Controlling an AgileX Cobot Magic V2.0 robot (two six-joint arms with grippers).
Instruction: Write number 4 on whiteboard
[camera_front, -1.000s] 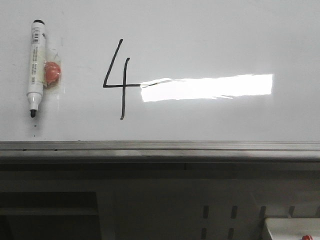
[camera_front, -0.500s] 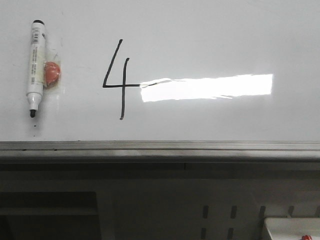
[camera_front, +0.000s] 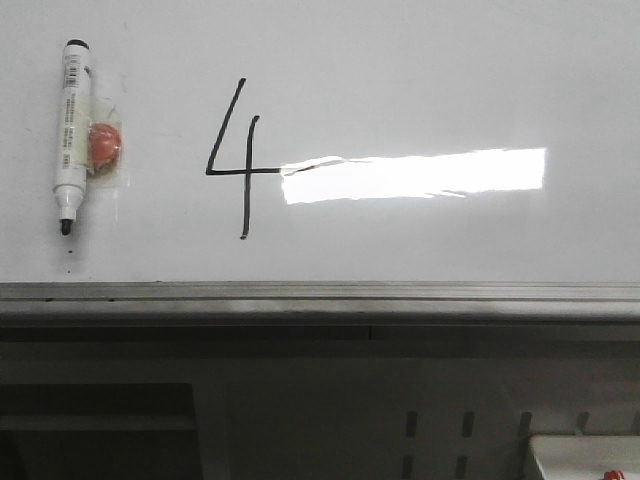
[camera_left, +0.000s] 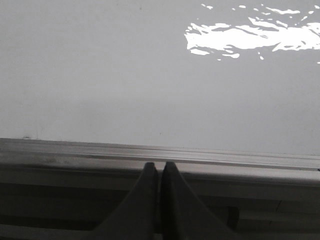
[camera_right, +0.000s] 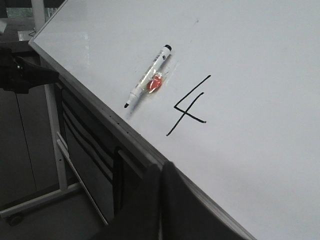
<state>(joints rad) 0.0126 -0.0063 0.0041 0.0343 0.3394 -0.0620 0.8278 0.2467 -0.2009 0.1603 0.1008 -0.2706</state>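
Note:
A thin black number 4 (camera_front: 237, 165) is drawn on the glossy whiteboard (camera_front: 420, 70), left of a bright rectangular glare. It also shows in the right wrist view (camera_right: 187, 107) on the whiteboard (camera_right: 260, 90). A white marker (camera_front: 71, 135) with a black tip hangs on the board at the left, beside an orange magnet (camera_front: 103, 146); the marker (camera_right: 148, 83) also shows in the right wrist view. My left gripper (camera_left: 160, 166) is shut and empty, below the board's grey rail (camera_left: 75, 155). My right gripper (camera_right: 162, 167) is shut and empty at the board's lower edge. Neither gripper shows in the front view.
The grey metal rail (camera_front: 320, 298) runs under the board. Below it is a grey slotted panel (camera_front: 440, 425) and a white box corner (camera_front: 585, 458) at the lower right. A stand leg with a caster (camera_right: 30, 205) shows in the right wrist view.

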